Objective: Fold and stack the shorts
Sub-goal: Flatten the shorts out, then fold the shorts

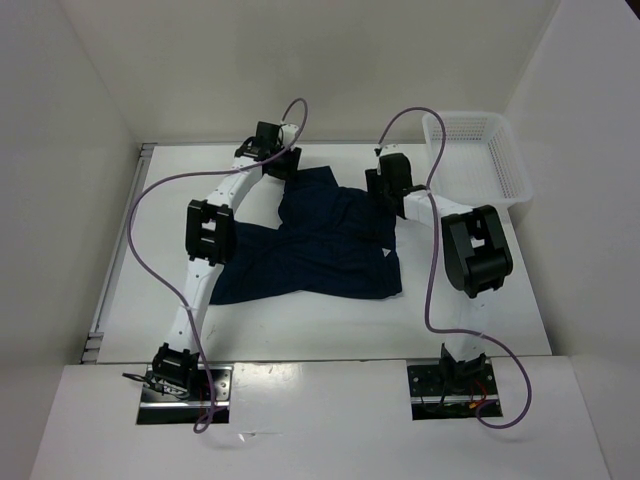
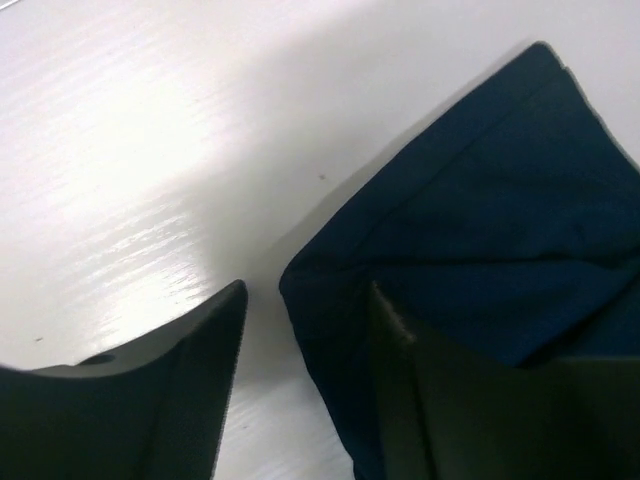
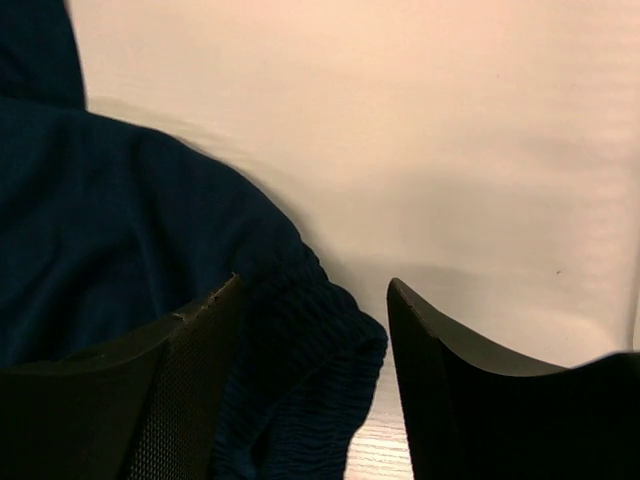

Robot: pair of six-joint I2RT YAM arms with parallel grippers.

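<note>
While one pair of shorts (image 1: 320, 250) lies spread on the table (image 1: 330, 330), two arms (image 1: 210, 235) reach its far edge; one white basket (image 1: 518, 180) stands far right.
Only the wrist views show finger spacing: left end effector (image 2: 308, 290) parted about a cloth corner, right end effector (image 3: 313, 283) parted about the gathered waistband.

No readable text, label, brand or number is showing on the shorts (image 1: 320, 250), the white basket (image 1: 478, 116) or the table (image 1: 300, 322).

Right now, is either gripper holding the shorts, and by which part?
Nothing is held yet. The left gripper is open astride a corner of the shorts; the right gripper is open astride the ribbed waistband.
</note>
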